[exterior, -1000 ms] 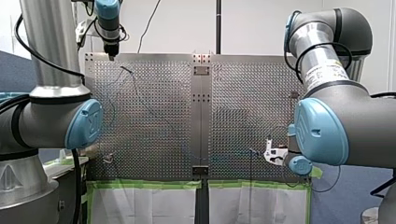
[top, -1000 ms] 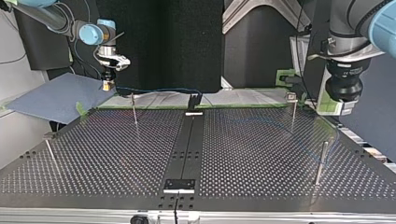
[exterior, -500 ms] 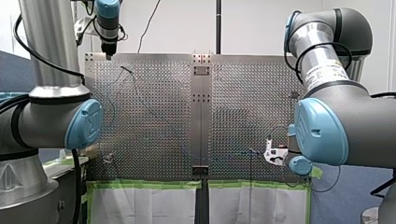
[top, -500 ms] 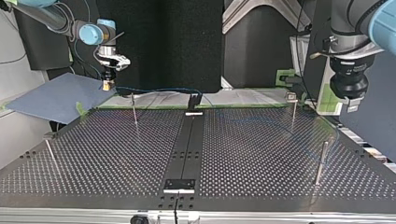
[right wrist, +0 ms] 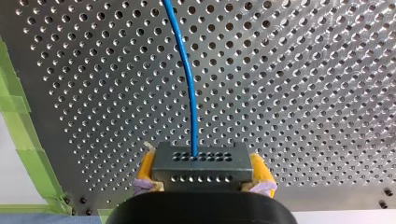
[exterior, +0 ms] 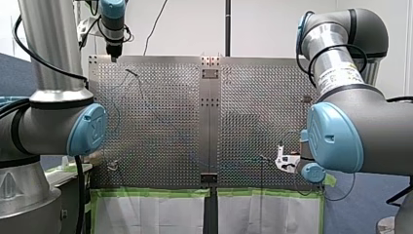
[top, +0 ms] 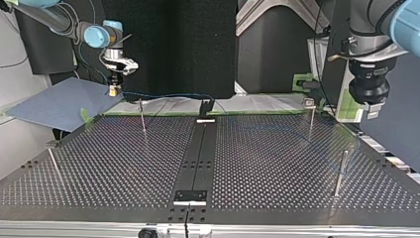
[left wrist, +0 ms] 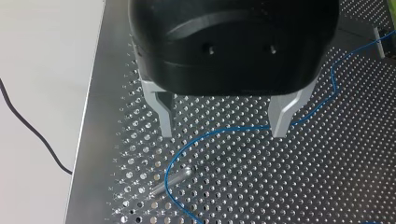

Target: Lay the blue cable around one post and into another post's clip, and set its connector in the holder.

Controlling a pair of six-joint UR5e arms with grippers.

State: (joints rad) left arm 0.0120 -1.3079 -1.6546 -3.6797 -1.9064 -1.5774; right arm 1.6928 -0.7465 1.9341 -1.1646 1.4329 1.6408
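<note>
Right end effector clamped on connector near taped edge of desk; left end effector apart, hovering over cable beside corner post. Judged best: lower straddling cable, pinch lightly, leave slack toward connector

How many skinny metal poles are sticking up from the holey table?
4, seen in the top view: the back left pole, back right pole, front left pole, front right pole. Others may be hidden.
</note>
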